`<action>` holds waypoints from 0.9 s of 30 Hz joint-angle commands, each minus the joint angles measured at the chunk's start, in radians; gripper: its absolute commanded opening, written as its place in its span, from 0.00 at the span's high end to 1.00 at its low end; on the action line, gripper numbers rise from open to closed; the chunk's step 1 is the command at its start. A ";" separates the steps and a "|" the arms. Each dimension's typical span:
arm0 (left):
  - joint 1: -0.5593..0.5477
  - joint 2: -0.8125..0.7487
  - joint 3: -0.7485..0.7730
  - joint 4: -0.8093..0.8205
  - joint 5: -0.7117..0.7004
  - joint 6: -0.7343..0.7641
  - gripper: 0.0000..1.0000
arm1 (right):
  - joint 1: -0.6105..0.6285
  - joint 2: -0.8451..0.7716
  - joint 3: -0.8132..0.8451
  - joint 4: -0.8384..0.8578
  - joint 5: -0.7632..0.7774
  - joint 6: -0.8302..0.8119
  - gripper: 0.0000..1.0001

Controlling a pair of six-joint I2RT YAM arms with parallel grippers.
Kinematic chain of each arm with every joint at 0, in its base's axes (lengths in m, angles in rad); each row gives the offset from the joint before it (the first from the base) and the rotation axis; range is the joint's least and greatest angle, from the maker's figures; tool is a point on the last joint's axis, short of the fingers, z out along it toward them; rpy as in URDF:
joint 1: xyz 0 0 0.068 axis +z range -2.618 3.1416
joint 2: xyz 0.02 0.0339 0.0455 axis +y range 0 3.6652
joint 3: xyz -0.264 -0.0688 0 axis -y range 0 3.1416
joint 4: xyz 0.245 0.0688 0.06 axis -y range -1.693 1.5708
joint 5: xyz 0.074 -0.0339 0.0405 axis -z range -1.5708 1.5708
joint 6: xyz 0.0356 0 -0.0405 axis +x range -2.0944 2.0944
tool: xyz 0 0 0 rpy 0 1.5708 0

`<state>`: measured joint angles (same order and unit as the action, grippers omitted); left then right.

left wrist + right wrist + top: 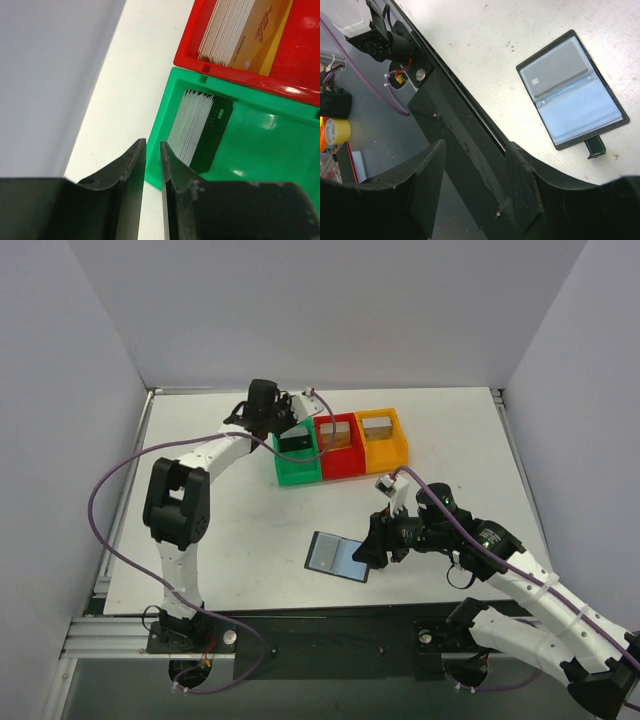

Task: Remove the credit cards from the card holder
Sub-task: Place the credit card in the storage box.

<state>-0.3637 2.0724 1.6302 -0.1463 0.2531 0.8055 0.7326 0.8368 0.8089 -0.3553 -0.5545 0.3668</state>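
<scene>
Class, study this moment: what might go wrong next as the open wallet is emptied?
The card holder lies loose, so the right fingers may slide it instead of catching the card in its sleeve. The left fingers hover by the green bin and might bump its wall.

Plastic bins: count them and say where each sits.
3, in a row toward the table's far side: green bin left, red bin middle, orange bin right. None appears hidden.
</scene>
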 commanded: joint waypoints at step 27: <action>-0.396 -1.268 -1.234 0.376 -0.264 -1.566 0.13 | 0.057 0.081 -0.214 0.079 0.531 0.267 0.00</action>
<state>-0.7746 0.8825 0.5205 -0.0090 -0.1436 -0.5114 0.8467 0.9348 0.6540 -0.3626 0.0658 0.5884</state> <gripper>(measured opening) 0.868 0.998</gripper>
